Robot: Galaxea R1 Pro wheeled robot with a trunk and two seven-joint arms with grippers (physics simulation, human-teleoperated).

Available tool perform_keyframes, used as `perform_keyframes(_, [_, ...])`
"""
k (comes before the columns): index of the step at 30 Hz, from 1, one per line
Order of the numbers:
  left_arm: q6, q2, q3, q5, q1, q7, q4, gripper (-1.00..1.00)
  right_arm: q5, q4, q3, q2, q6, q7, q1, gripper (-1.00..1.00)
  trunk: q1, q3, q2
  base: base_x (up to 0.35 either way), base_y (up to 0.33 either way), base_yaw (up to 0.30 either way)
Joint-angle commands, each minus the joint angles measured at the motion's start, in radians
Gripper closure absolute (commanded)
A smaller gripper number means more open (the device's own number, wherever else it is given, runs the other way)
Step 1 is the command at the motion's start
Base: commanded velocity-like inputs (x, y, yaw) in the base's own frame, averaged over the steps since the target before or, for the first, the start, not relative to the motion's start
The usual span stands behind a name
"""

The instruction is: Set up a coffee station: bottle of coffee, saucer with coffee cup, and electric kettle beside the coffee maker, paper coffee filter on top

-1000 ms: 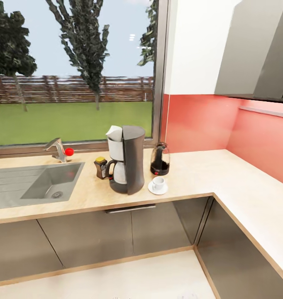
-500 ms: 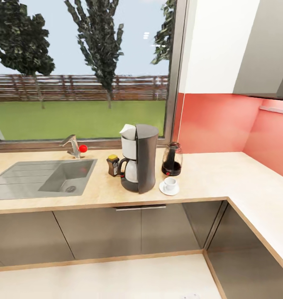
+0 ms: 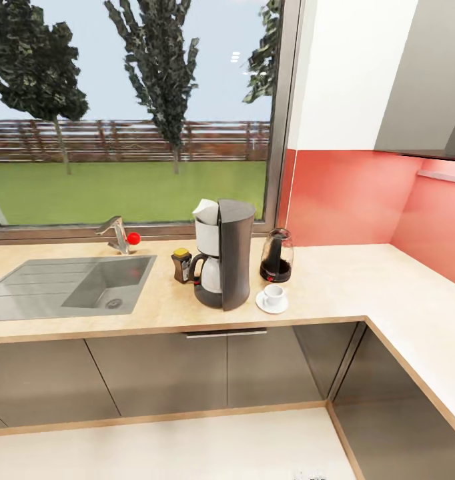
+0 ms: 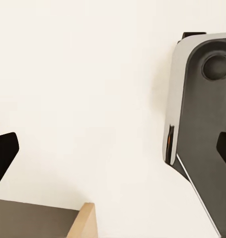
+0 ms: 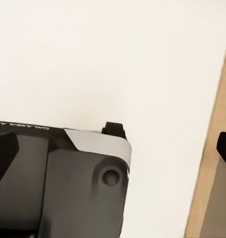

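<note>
The station looks close to assembled on the kitchen countertop [image 3: 334,283]: the coffee maker [image 3: 224,263] stands near the front edge with a white paper coffee filter [image 3: 205,209] poking from its top, the bottle of coffee [image 3: 181,265] sits just beside its carafe on the sink side, the electric kettle [image 3: 276,256] stands just beside it toward the red backsplash [image 3: 341,200], and the coffee cup [image 3: 274,295] rests on the saucer [image 3: 272,304] near the machine's base. Both arms hang low: each wrist view looks down at pale floor and the robot's own grey base, with the dark fingertips of the left gripper [image 4: 113,151] at the frame's two sides, spread wide and holding nothing, and the right gripper [image 5: 113,151] likewise spread and empty. The risks, as I judge them, come from any further approach. The cluster is tight, so a reach toward one item could brush the cup off its saucer or tip the slim bottle. The coffee maker and saucer sit near the counter's front edge, where a rising arm or the advancing base could knock them. The filter appears to perch loosely and tilted, so a bump to the machine might dislodge it.
</note>
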Motion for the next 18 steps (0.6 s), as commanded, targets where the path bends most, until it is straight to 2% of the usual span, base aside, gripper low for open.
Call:
perform_keyframes(1, [-0.002, 0.0, -0.01, 0.007, -0.001, 0.002, 0.0, -1.0, 0.003, -0.004, 0.008, -0.003, -0.016, -0.002, 0.0, -1.0, 0.001, -0.002, -0.002, 0.0, 0.0, 0.0])
perform_keyframes(4, [-0.001, 0.002, -0.011, 0.005, -0.002, 0.002, 0.001, -1.0, 0.002, -0.004, 0.007, -0.007, -0.103, -0.002, 0.0, -1.0, 0.001, -0.002, -0.002, 0.0, 0.0, 0.0])
perform_keyframes(5, [-0.001, 0.003, -0.012, 0.004, -0.002, 0.003, 0.001, -1.0, 0.003, -0.003, 0.007, -0.008, -0.167, -0.001, 0.001, -1.0, 0.001, -0.002, -0.002, 0.0, 0.0, 0.0])
perform_keyframes(8, [-0.001, 0.004, -0.012, 0.004, -0.002, 0.002, 0.002, -1.0, 0.004, -0.001, 0.007, -0.011, -0.245, -0.002, 0.01, -1.0, 0.001, -0.002, -0.002, 0.0, 0.0, 0.0])
perform_keyframes(12, [-0.001, 0.002, -0.013, 0.004, -0.002, 0.002, 0.001, -1.0, 0.004, -0.001, 0.007, -0.012, -0.281, -0.001, 0.016, -1.0, 0.001, -0.002, -0.002, 0.0, 0.0, 0.0])
perform_keyframes(18, [-0.001, 0.001, -0.013, 0.004, -0.002, 0.001, 0.001, -1.0, 0.005, -0.001, 0.007, -0.012, -0.289, -0.002, 0.019, -1.0, 0.001, -0.002, -0.002, 0.0, 0.0, 0.0])
